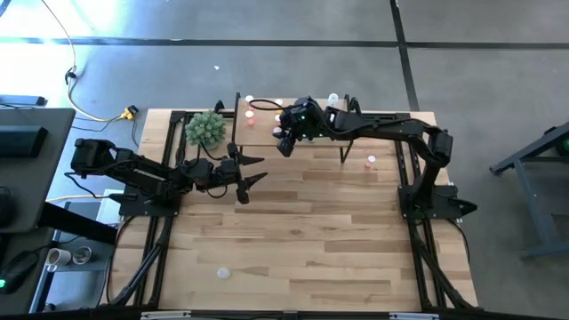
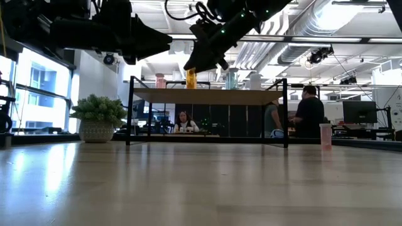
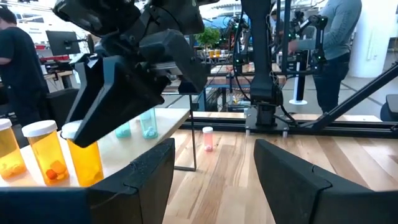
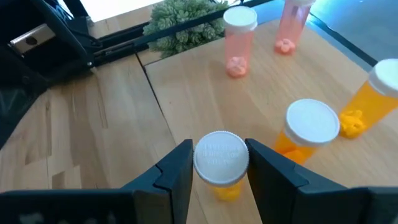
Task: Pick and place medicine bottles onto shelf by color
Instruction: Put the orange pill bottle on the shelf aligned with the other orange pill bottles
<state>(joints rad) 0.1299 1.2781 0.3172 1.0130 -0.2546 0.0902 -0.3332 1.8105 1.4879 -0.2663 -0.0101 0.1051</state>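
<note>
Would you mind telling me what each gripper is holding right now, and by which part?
The right gripper holds an orange medicine bottle by its white cap, over the shelf. The left gripper is open and holds nothing.

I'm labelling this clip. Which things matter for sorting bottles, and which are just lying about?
Job:
- orange bottle in the right hand
- two orange bottles and pink bottles on the shelf
- pink bottle on the table
- left hand, open beside the shelf

Lying about:
- potted plant
- white cap
</note>
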